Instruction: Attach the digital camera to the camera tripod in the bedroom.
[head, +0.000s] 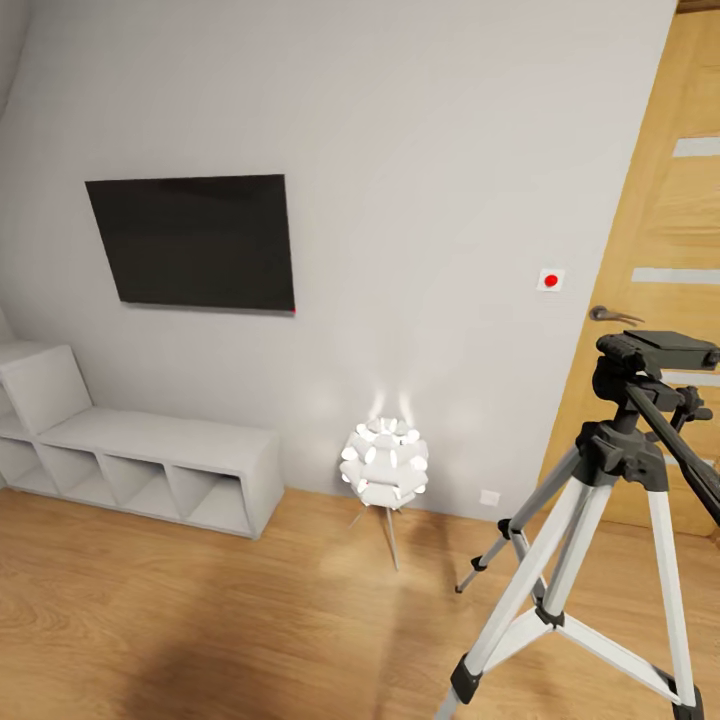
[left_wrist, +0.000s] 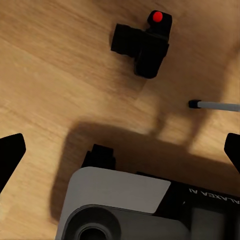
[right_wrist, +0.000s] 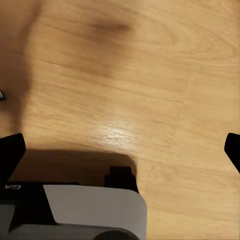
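The camera tripod (head: 600, 510) stands on the wood floor at the right of the head view. Its silver legs are spread and its black head (head: 655, 352) is bare on top, with the pan handle sloping down to the right. In the left wrist view the digital camera (left_wrist: 145, 46), small and black with a red spot, lies on the floor. My left gripper (left_wrist: 122, 146) hangs open well above the floor, apart from the camera. A silver rod with a black tip (left_wrist: 212, 105), apparently a tripod leg's foot, lies near the camera. My right gripper (right_wrist: 122, 147) is open over bare floor.
A white lamp on thin legs (head: 385, 465) glows by the grey wall, left of the tripod. White cube shelves (head: 150, 465) and a dark wall screen (head: 195, 240) are further left. A wooden door (head: 665, 230) stands behind the tripod. My own base (left_wrist: 130, 205) shows below both wrists.
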